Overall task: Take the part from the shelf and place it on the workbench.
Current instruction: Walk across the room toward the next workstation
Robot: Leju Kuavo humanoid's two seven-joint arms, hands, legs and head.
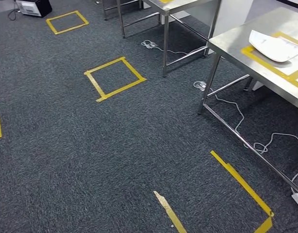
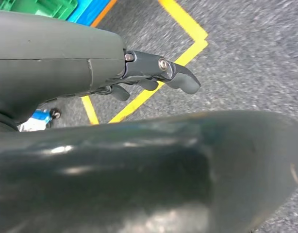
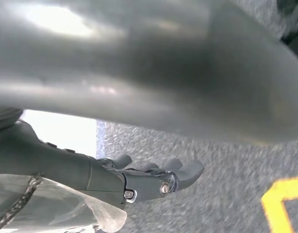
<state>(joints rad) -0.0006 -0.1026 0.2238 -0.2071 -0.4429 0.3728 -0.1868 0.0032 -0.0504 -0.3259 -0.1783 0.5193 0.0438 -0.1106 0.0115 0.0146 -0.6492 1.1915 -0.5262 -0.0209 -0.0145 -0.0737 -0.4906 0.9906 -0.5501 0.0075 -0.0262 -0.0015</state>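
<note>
A dark grey carpeted floor is seen from the head view, marked with squares of yellow tape. Along the right a steel workbench is seen, with white cables trailing on the carpet beneath it. A white part is lying flat on the benchtop, within a yellow-taped outline; its long axis is set roughly across the picture, the narrower end pointing left toward the bench's near corner. A second steel table is seen further back.

In the left wrist view the left hand is shown above carpet and yellow tape, fingers loosely curled and apart, nothing held. In the right wrist view the right hand is likewise shown with fingers slightly bent and apart, nothing gripped; something clear and film-like is seen beside the wrist, and what it is cannot be told.
</note>
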